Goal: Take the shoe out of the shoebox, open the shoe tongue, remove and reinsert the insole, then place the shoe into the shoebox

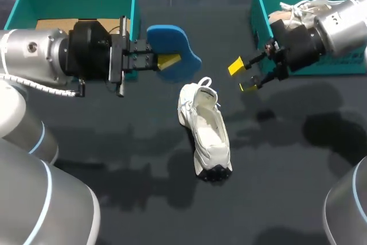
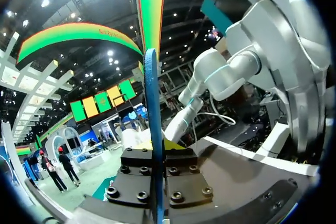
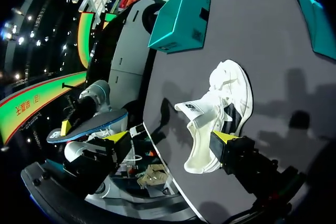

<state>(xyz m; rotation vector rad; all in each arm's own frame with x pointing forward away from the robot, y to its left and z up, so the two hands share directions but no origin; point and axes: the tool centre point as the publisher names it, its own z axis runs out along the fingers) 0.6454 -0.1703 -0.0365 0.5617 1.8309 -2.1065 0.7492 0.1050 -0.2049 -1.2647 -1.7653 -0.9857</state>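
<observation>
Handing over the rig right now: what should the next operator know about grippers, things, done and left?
Left gripper: shut on the blue insole, held off the table.
Right gripper: open, near the shoe, holding nothing.
Shoe: on the table, outside the left shoebox and right shoebox, tongue pulled back.
Done: shoe out, tongue open, insole removed.
To do: reinsert insole, box the shoe.

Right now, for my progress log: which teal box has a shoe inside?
The right-hand box: a white laced shoe lies in it; the left box shows only cardboard.
</observation>
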